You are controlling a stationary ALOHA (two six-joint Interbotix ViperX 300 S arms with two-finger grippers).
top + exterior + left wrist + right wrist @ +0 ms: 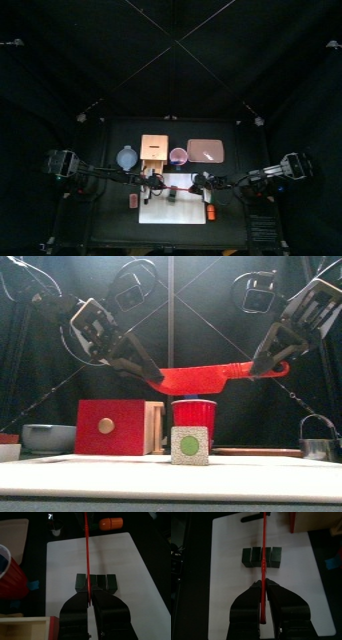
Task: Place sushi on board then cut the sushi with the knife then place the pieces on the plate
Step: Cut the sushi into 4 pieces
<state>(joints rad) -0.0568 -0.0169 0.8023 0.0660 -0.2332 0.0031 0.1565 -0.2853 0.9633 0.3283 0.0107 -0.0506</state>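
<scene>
Black table [114,225] and black back curtain [174,60] frame a white cutting board [167,212] lying near the front edge. The toy sushi roll [103,582] sits on it, toward the board's back half, its dark green blocks pressed together in one row.

Both arms meet over the board and share one tool. The left gripper [89,598] has its jaws pressed together on one end of the red toy knife [201,378], and the right gripper [264,584] pinches the other end. The broader part sits at the left jaws and the thin part at the right, so the right probably has the handle.

In the front view the knife hangs level, running left to right, apart from the roll and clearly above it, with the red cup [194,413] showing behind in the gap. The roll's long axis runs front to back (its end face looks toward the front). So the blade crosses it squarely, which is the relation the cut depends on. Both wrist views show the blade edge-on over the row, off its middle and close to a seam between blocks. I cannot say it sits exactly on that seam.

The next move looks like a straight drop, both arms lowering together. The pink tray [205,150] waits behind the board, to the right of the cup.
</scene>
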